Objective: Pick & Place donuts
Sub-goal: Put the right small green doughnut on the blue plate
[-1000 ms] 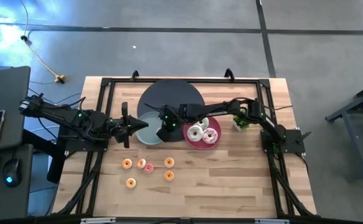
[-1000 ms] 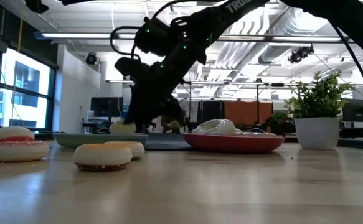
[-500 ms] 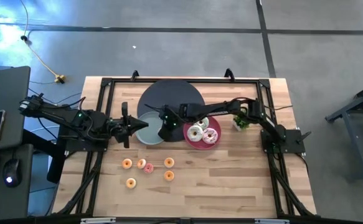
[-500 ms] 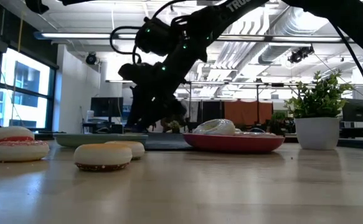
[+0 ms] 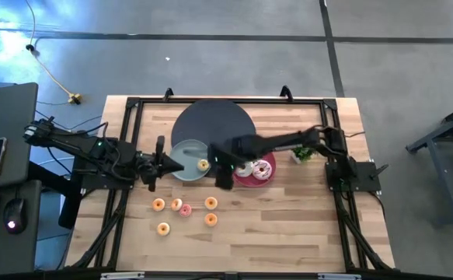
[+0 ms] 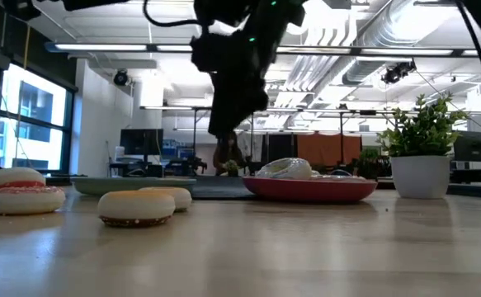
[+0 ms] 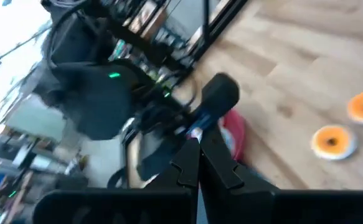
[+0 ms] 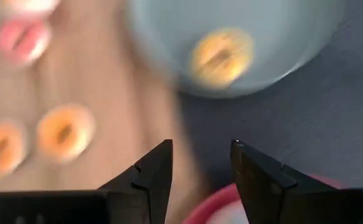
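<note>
A small yellow donut lies flat on the grey-green plate, shown also in the right wrist view as the yellow donut. My right gripper hangs open above the table between that plate and the pink plate, which carries larger iced donuts. It holds nothing, and the right gripper fingers stand apart. Several tiny orange and pink donuts lie on the wood near the front. My left gripper waits shut at the grey-green plate's left side.
A dark round mat lies under the plates' far side. A small potted plant stands right of the pink plate. Black frame rails run along the table's edges. Bare wood spreads across the near right.
My right gripper has risen from the grey-green plate and moved toward the table's right and near edge. The yellow donut it stood over now lies free on the plate.
</note>
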Tool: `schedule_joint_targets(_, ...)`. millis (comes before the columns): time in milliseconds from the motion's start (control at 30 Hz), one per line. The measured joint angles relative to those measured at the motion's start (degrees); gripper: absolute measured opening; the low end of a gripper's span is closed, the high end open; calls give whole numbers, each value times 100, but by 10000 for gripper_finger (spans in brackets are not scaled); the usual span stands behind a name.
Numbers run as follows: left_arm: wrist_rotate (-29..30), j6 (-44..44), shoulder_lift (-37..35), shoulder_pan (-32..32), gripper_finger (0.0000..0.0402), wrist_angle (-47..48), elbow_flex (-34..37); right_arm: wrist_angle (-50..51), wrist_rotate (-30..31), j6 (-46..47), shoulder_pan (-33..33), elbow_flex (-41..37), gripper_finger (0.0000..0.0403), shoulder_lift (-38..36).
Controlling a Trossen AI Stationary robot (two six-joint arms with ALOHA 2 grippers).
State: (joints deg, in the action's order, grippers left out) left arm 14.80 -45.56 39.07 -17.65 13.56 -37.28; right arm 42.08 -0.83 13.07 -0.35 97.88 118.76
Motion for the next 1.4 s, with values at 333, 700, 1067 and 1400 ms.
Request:
schedule_joint_targets(333, -875, 377, 6, -126, 0, 352, 0, -2005, -583, 2072, 880, -1063, 152, -26)
schedule_joint_targets(700, 219, 789, 4, -1726, 0, 246, 2, -2647, 322, 2143, 1332, -1125, 152, 174)
schedule_joint_targets(1067, 1618, 1139, 11, -2934, 0, 376, 2, -2724, 378, 2477, 1198, -1148, 152, 460)
schedule_joint_targets(1400, 1720, 1308, 63, -3046, 0, 456, 9, -2602, 261, 2573, 1280, -1145, 151, 671)
